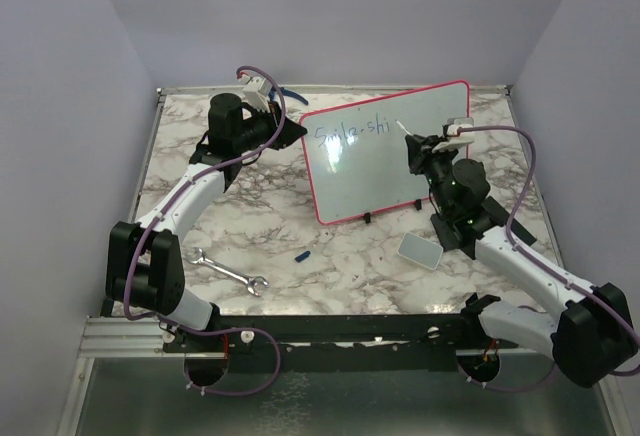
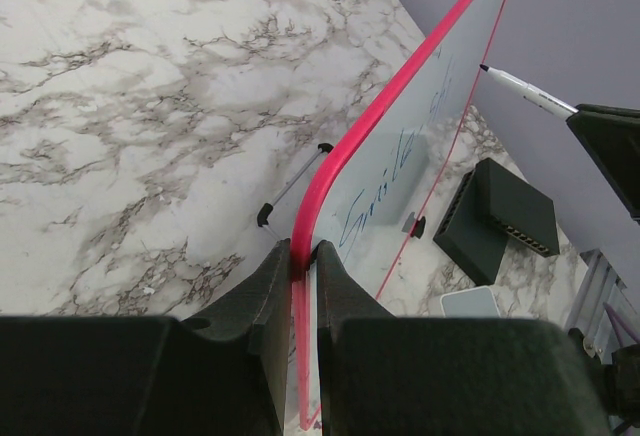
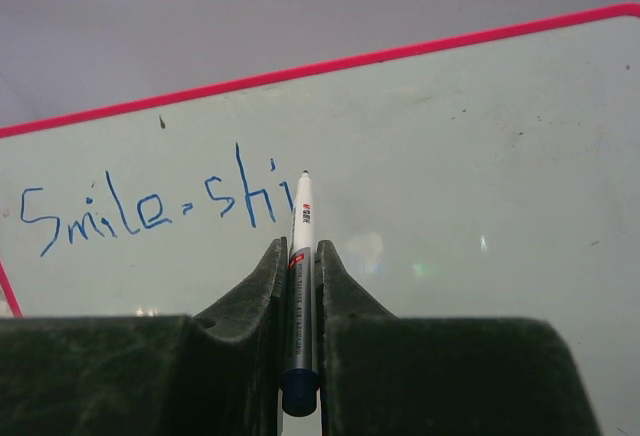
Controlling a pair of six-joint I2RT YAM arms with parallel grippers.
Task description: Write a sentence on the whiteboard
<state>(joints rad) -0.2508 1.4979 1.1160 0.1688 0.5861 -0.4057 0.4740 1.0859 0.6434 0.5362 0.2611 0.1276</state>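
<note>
My left jaws pinch the pink rim of the whiteboard (image 2: pixel 400 156); my right jaws clamp a marker (image 3: pixel 300 256), its tip just past the half-written sentence (image 3: pixel 150 211).

Right wrist view: the whiteboard (image 3: pixel 480 156) ran off the right edge; the right gripper (image 3: pixel 300 248) hid its lower part. Top view: the blue object (image 1: pixel 303 255) was too small to identify.

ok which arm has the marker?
The right arm: its jaws are shut on the white marker, tip at the whiteboard. The left arm has its jaws clamped on the board's red frame.
</note>
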